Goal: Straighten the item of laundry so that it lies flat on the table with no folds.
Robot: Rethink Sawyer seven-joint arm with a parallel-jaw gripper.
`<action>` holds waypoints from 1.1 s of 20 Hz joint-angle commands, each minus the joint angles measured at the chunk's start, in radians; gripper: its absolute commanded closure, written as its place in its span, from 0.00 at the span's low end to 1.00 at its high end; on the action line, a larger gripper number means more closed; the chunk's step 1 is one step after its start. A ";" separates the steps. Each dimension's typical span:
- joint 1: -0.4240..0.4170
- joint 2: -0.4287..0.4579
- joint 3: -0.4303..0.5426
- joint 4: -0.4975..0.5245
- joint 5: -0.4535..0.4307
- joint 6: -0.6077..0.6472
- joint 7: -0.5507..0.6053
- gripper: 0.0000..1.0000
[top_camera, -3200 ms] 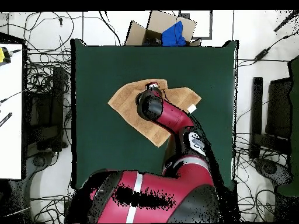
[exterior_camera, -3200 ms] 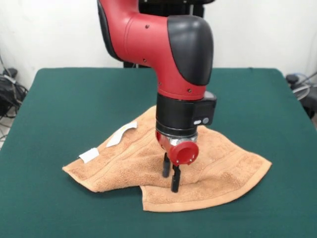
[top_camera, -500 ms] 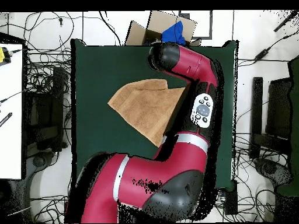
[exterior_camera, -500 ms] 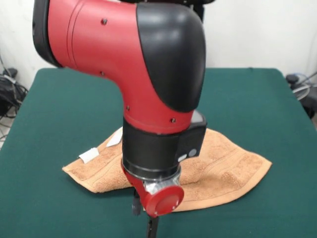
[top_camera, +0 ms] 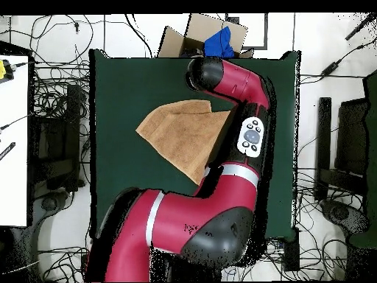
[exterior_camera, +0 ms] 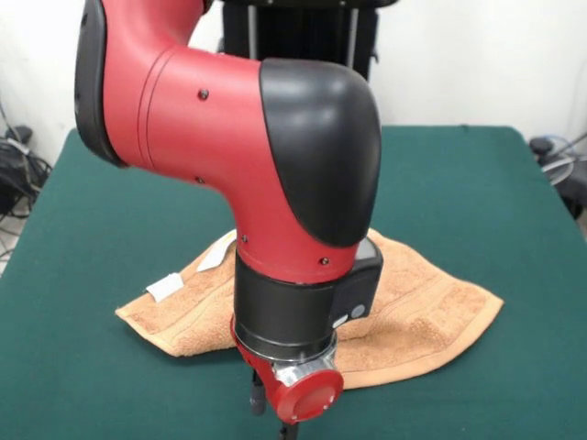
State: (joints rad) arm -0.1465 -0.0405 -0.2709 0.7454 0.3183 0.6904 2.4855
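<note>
A: Count, please.

B: One orange-tan terry-cloth towel (exterior_camera: 417, 307), one counter draped in plain dark green cloth (exterior_camera: 138, 192), one red and black arm (exterior_camera: 275, 174). Two small white tags show at the towel's edge in the front view, one flat rectangular label (exterior_camera: 165, 287) and one longer strip (exterior_camera: 215, 255) partly behind the arm.

A: Materials and shape?

B: Towel is looped pile with smoother woven bands running along the border. It is not a clean square: from overhead (top_camera: 180, 136) it reads as an uneven four-cornered patch with one point aimed toward the robot's base and a notched, doubled-over edge on the far side. Counter cloth is matte and smooth, rectangular, much larger than the towel.

A: Where does the towel lie, and how does it run?

B: Roughly mid-counter. In the front view its longer spread runs across the picture, one corner pointing to the picture's right, the tagged corner to the picture's left. A raised ripple crosses the right half.

A: Gripper?

B: The gripper (exterior_camera: 275, 408) hangs low at the counter's camera-side edge in the front view, below a red disc-shaped cap (exterior_camera: 307, 396), just in front of the towel's near hem. Only dark stubs show; I cannot tell whether the jaws are open or closed. From overhead the arm's wrist hides it.
</note>
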 commanded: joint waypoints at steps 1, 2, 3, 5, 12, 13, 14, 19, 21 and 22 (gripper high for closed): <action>0.008 0.010 0.011 0.053 -0.011 0.117 0.134 0.00; 0.009 0.008 0.013 0.057 -0.011 0.117 0.133 0.00; 0.010 0.000 0.013 0.069 -0.012 0.115 0.129 0.00; 0.013 -0.014 0.019 0.098 -0.013 0.099 0.124 0.00; 0.009 -0.058 0.039 0.175 -0.017 0.069 0.098 0.00; 0.006 -0.070 0.044 0.189 -0.018 0.069 0.087 0.00; 0.004 -0.075 0.047 0.196 -0.019 0.070 0.081 0.00; 0.006 -0.102 0.057 0.244 -0.026 0.081 0.061 0.00; 0.006 -0.108 0.065 0.266 -0.027 0.073 0.060 0.00; 0.007 -0.109 0.066 0.271 -0.029 0.072 0.058 0.00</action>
State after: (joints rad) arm -0.1453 -0.1287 -0.2709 0.8287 0.3090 0.6904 2.4855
